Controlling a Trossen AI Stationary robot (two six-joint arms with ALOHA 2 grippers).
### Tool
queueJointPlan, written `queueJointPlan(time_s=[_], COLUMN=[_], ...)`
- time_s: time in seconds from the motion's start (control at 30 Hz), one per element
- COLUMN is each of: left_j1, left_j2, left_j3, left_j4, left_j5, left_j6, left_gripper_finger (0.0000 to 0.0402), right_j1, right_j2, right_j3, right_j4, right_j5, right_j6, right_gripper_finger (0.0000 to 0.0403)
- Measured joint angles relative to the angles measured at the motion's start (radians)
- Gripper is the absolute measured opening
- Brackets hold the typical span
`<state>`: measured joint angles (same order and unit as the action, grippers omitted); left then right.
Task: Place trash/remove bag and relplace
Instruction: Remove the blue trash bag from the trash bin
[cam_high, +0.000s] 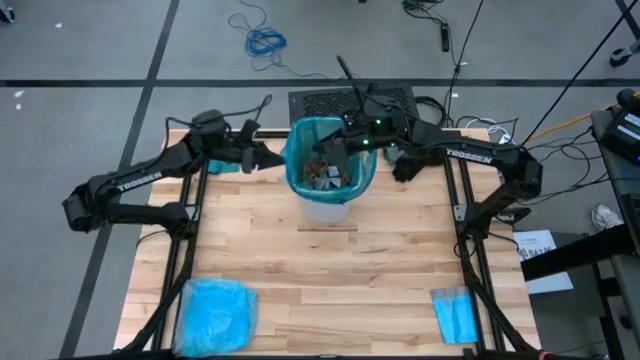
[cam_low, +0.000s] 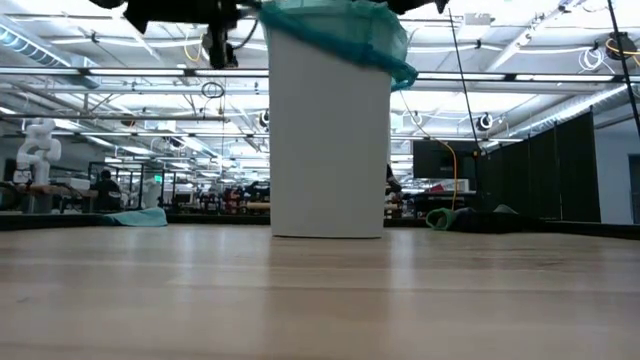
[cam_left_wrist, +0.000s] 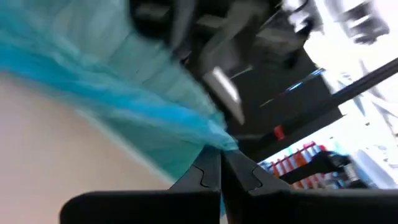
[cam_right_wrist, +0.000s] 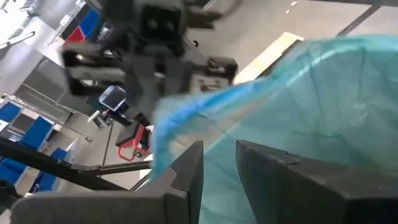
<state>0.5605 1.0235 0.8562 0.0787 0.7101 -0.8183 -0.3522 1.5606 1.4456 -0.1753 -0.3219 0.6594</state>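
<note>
— Bag (cam_high: 330, 135) is on the white bin (cam_low: 330, 140), with its teal rim folded over the bin's top edge. The trash (cam_high: 326, 175) lies inside it, brown wads and pale wrappers. So we judge the filling is finished and the bag must now come out.

— Where are our grippers?

— Left gripper (cam_left_wrist: 221, 177) is at the bin's left rim, fingers pressed together, and the bag's edge meets the tips. We think it pinches the film, to lift it off the rim. Right gripper (cam_right_wrist: 219, 165) is over the middle of the bin's mouth, its fingers a little apart. The teal plastic sits around them, but we cannot tell if they grip it.

— And the table (cam_high: 320, 280)?

— Light wood planks. The bin stands near its far edge. At the near edge, well apart from the bin, we see a pale blue bag (cam_high: 215, 310) left of it and a small folded blue sheet (cam_high: 455, 313) right of it. Beyond the bin is a large hall with ceiling lights and distant benches.
</note>
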Motion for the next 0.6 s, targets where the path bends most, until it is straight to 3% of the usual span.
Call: queueJointPlan(time_s=[0.47, 0.6], left_j1=[-0.004, -0.004], left_j2=[0.032, -0.021], left_j3=[0.013, 0.014], left_j4=[0.070, 0.044], left_j5=[0.039, 0.022], left_j6=[-0.039, -0.012], left_gripper_finger=[0.0000, 0.0000], right_j1=[0.008, 0.008], right_j2=[0.087, 0.071], right_j3=[-0.001, -0.001], right_j4=[0.044, 0.042], right_j5=[-0.075, -0.078], right_j6=[0.035, 0.035], right_gripper_finger=[0.0086, 0.0086])
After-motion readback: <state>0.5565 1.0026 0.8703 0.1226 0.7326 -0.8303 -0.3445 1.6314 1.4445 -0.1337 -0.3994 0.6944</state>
